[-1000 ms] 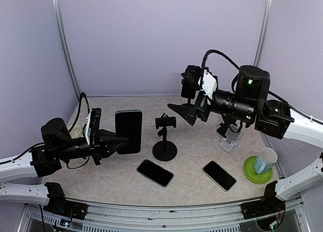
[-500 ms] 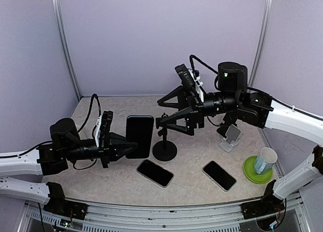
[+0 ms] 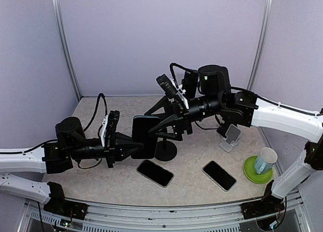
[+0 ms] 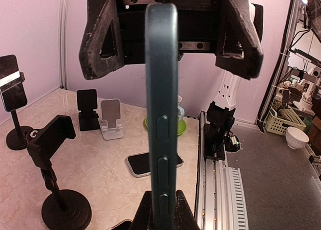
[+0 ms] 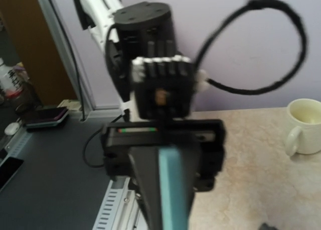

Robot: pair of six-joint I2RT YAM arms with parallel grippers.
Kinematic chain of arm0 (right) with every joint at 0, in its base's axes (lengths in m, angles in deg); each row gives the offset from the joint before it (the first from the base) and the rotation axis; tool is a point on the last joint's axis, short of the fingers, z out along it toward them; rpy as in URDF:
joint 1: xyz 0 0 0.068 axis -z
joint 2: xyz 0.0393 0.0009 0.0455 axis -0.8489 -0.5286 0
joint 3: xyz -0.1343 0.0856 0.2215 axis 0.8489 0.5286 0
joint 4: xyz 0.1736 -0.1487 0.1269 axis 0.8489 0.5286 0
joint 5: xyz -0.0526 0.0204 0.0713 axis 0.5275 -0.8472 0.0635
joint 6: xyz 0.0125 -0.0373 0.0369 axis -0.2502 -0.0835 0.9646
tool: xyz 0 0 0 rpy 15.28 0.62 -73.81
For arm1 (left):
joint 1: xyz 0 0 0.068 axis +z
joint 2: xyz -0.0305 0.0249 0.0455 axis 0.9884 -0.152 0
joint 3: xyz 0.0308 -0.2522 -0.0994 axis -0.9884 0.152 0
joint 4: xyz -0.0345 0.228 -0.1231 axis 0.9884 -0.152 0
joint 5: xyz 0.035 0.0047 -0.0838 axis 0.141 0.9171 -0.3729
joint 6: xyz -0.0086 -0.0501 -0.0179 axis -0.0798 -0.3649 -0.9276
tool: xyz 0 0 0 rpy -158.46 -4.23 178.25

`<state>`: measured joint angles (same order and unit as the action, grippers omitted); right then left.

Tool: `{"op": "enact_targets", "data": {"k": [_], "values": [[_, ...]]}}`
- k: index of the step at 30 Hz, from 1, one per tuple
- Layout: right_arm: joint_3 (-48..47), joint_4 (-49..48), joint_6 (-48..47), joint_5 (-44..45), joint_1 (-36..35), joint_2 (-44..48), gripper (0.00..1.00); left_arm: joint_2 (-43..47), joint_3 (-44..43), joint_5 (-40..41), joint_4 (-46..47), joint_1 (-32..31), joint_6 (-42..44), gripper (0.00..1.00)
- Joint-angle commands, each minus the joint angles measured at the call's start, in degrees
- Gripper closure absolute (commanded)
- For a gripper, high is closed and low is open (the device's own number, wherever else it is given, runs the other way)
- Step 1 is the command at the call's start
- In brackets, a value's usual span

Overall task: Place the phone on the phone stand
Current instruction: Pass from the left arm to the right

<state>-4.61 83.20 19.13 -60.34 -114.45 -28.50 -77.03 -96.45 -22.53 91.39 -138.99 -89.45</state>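
Teal-edged phone (image 4: 160, 115) upright, left fingers (image 3: 124, 148) clenched on it — right fingers (image 3: 155, 106) spread, close by.

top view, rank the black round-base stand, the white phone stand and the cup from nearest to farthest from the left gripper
From the left gripper, shut on the phone:
1. black round-base stand, just right of it, mid-table.
2. white phone stand, right side of the table.
3. cup, far right, on the green coaster.
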Motion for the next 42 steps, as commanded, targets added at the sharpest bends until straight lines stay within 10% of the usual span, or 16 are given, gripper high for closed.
{"op": "enact_targets", "data": {"k": [1,17,26,31,42], "values": [[-1.5,-2.2,-0.7,-1.2,-1.9,-1.0,0.21,-0.7,-2.4,-1.1,6.0,-0.5,-0.6,1.00],[-2.0,-7.1,1.1,-0.4,-4.4,-3.0,0.56,-0.9,-2.7,-0.4,5.8,-0.5,-0.5,0.99],[-2.6,-7.3,1.0,-1.8,-4.4,-3.3,0.98,-0.5,-2.8,-0.1,5.6,-0.5,-0.3,0.99],[-2.9,-7.0,0.7,-2.5,-4.4,-3.6,1.00,-0.3,-2.6,0.1,5.4,-0.5,-0.2,0.99],[-1.2,-4.2,-0.9,-0.4,1.8,1.3,1.00,3.1,-1.7,2.7,2.9,-0.4,0.6,0.36]]}}
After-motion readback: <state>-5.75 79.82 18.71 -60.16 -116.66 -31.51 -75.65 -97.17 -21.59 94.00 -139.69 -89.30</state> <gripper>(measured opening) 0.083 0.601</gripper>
